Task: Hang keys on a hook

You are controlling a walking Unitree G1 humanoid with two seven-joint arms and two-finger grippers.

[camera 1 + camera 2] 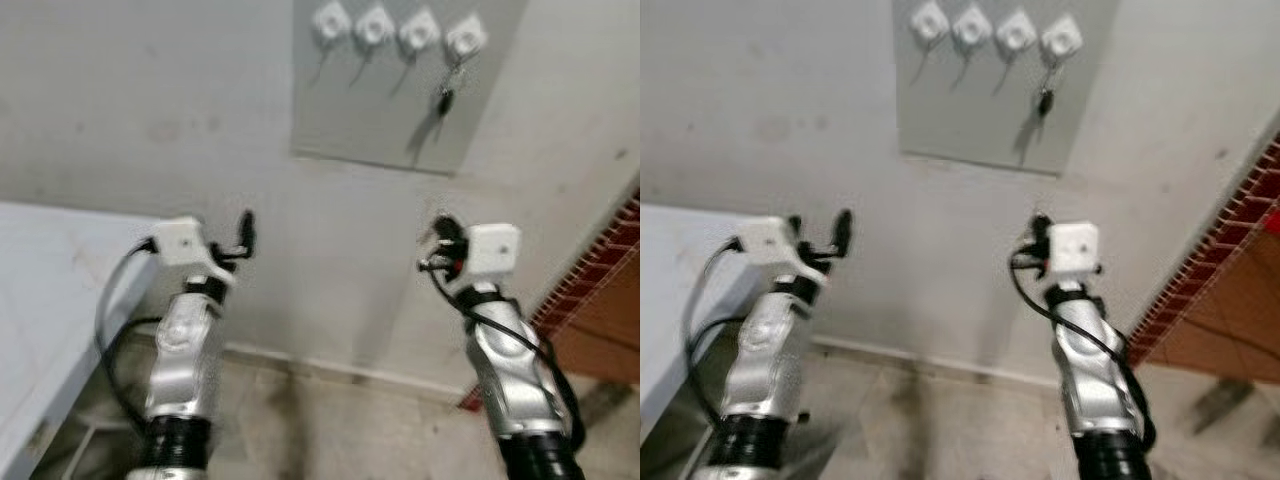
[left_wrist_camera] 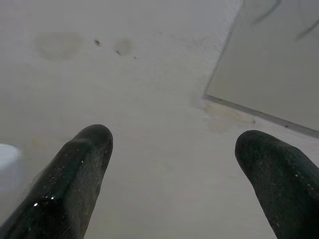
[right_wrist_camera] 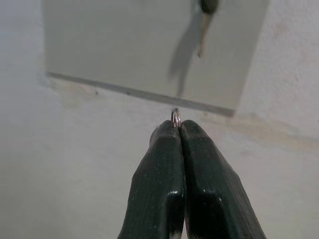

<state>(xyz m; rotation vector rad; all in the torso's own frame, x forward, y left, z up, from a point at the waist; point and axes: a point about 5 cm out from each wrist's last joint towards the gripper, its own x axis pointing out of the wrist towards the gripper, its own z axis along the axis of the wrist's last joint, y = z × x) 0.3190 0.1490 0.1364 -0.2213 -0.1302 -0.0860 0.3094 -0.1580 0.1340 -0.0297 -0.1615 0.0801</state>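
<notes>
I am holding my left gripper (image 1: 243, 232) up in front of the bare wall, below the lower left corner of the grey hook panel (image 1: 370, 120); its two black fingers (image 2: 75, 179) are spread wide with nothing between them, and in its wrist view that corner of the panel is sitting off to one side. To the left of that arm, the edge of a white table (image 1: 60, 300) is running along the wall.

Along the panel's top edge four white hooks are sitting in a row. The three on the left are hanging bare, and I am judging the third hook (image 1: 419, 31) to be the free one nearest my right arm. From the fourth hook (image 1: 466, 38), near the panel's top right corner, a bunch of keys (image 1: 445, 100) is hanging straight down, its long axis vertical.

My right gripper (image 1: 437, 245) is raised below the panel's lower right corner, its fingers pressed together on a small key ring (image 3: 176, 118) whose metal loop is just peeping out past the tips. The hooks are lying up and ahead of this claw, so I am judging that the coming move is turning on lifting the ring along that line, and my right arm is the nearer one for it.
</notes>
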